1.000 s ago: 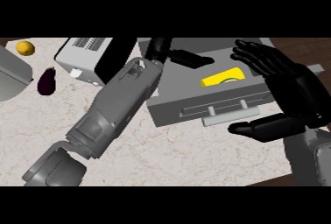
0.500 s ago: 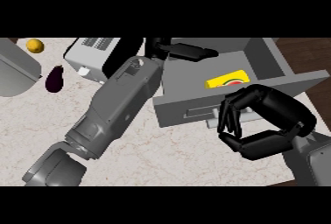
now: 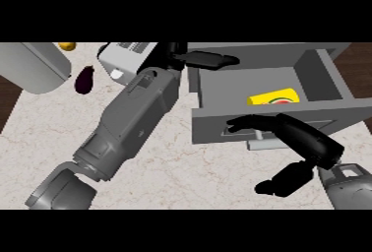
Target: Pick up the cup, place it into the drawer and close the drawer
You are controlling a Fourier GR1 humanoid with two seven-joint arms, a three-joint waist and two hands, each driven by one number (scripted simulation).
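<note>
The grey drawer (image 3: 210, 93) stands open at the upper right. A yellow cup (image 3: 274, 98) lies on its side inside, near the front wall. My right hand (image 3: 305, 140) is open below the drawer's front panel (image 3: 218, 125), its straight fingers reaching left across the panel by the handle (image 3: 263, 144), thumb hanging lower. My left forearm runs up from the lower left. The left hand (image 3: 200, 59) rests open at the drawer's far left corner, fingers pointing right and holding nothing.
A white and grey appliance (image 3: 120, 61) stands left of the drawer, partly behind my left arm. A purple eggplant (image 3: 84, 80) lies beside a large grey rounded object (image 3: 36, 66). A small yellow item (image 3: 67, 46) sits at the top edge. The marble counter (image 3: 218, 172) ends at dark flooring on the right.
My right hand has come down from above the drawer and straightened its fingers along the front panel. The left arm has kept its place. The cup still lies in the drawer.
</note>
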